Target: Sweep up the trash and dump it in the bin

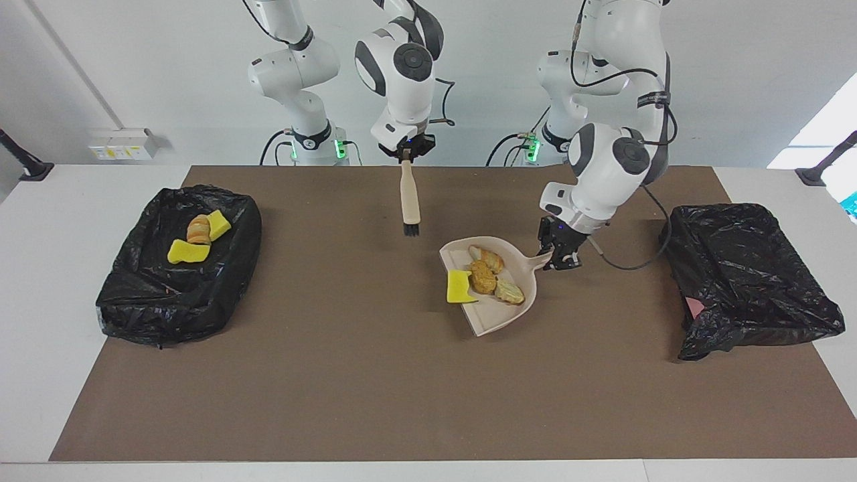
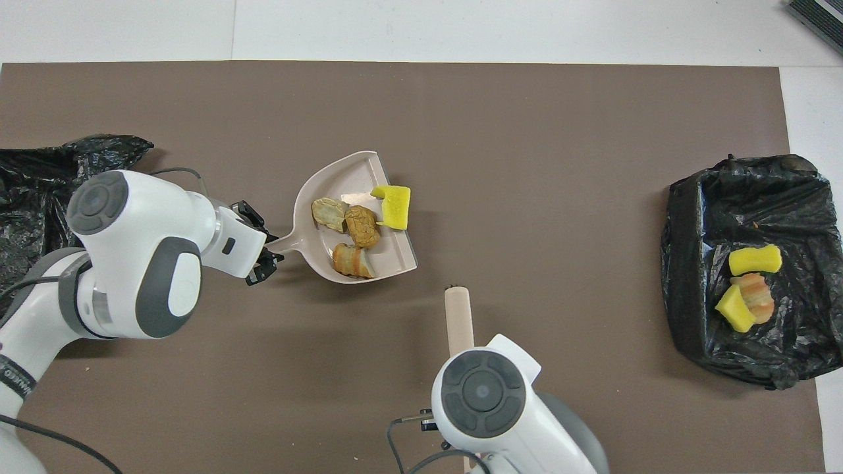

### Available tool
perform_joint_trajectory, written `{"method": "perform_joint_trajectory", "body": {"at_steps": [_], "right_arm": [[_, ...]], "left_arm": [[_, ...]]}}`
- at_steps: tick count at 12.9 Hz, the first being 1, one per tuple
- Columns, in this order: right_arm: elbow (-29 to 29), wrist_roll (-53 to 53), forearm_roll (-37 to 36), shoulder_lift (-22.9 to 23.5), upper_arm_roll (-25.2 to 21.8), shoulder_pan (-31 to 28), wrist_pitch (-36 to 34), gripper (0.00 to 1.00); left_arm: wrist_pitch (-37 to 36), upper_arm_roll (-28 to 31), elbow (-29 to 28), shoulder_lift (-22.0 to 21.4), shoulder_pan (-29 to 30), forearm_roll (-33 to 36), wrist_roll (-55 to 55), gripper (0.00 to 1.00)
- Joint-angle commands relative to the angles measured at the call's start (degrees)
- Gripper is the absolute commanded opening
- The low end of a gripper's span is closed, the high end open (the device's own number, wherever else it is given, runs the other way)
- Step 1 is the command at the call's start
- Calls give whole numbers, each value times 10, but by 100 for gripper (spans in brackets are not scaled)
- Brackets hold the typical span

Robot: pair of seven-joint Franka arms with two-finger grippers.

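My left gripper is shut on the handle of a beige dustpan, held about level over the brown mat. Three tan bread-like lumps of trash lie in the pan. A yellow wedge sits at its open lip. My right gripper is shut on a beige brush that hangs bristles down above the mat, apart from the pan. The arm's own wrist hides this gripper in the overhead view.
A black-bagged bin at the right arm's end holds two yellow wedges and a bread lump. A second black-bagged bin stands at the left arm's end, close to the left arm.
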Motion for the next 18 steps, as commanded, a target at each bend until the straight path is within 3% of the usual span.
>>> {"method": "perform_joint_trajectory", "body": {"at_steps": [1, 4, 8, 12, 16, 18], "right_arm": [[-7, 76, 9, 54, 1, 54, 68, 0], [-62, 79, 9, 60, 1, 82, 149, 0], [-81, 14, 8, 48, 0, 79, 115, 0], [-78, 67, 8, 33, 0, 76, 97, 0], [-84, 59, 8, 31, 0, 75, 113, 0], [-124, 50, 9, 15, 0, 75, 158, 0]], "left_arm": [[-23, -5, -1, -12, 46, -80, 109, 0], [-35, -5, 10, -13, 54, -86, 112, 0], [-94, -2, 56, -12, 92, -86, 118, 0], [-120, -2, 62, -24, 139, -95, 188, 0], [-180, 2, 105, -30, 168, -77, 219, 0], [-207, 7, 126, -36, 192, -50, 239, 0]]}}
